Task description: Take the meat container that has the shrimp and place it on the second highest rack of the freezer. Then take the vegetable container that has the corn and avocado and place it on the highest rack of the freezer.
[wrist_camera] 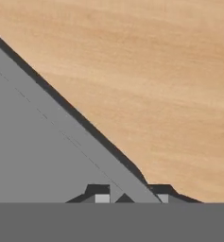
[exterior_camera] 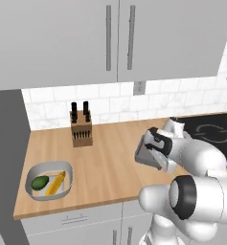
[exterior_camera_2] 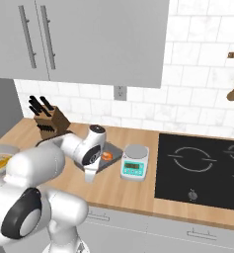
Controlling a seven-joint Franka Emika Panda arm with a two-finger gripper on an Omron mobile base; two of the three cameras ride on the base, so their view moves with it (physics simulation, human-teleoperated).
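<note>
- Three views here, starting with the left base one: the bowl (exterior_camera: 49,181) sits near the front left corner of the wooden table (exterior_camera: 110,153), with the avocado (exterior_camera: 39,182) and the corn (exterior_camera: 56,183) lying side by side inside it, avocado on the left.
- Same view, a knife block (exterior_camera: 81,128) stands at the back by the tiled wall, well apart from the bowl. The arm bends over the table's right part, and the dark tray (exterior_camera: 146,155) shows tilted at the hand, just left of the stove (exterior_camera: 210,131).
- Right base view: the tray (exterior_camera_2: 112,156) is on the table just left of a small scale (exterior_camera_2: 135,162), and the shrimp (exterior_camera_2: 106,155) is the little orange bit in it. The end effector (exterior_camera_2: 90,174) is at the tray's near end, but the wrist covers the tips here.
- Also there: the bowl's edge (exterior_camera_2: 0,149) pokes in at the far left, knife block (exterior_camera_2: 48,121) behind the arm, spoons (exterior_camera_2: 233,94) hanging on the wall at the right.
- Hand view: the tray (wrist_camera: 38,142) is a big grey slab right up close over the wood grain, and its edge runs down between the two fingertips (wrist_camera: 102,197), so the end effector looks pinched on the tray's rim.
</note>
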